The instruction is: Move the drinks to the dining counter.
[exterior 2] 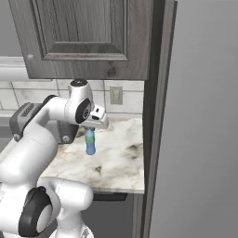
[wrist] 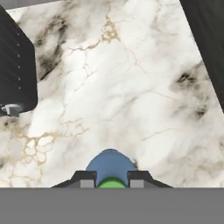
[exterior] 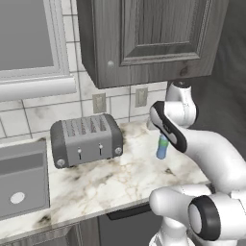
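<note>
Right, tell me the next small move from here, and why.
Probably a short straight lift. The end effector looks shut on the blue bottle at its green band, with the bottle upright at the marble worktop. The grey toaster stands off to one side and a dark cabinet hangs overhead, so raising it modestly before carrying it away seems safest.
</note>
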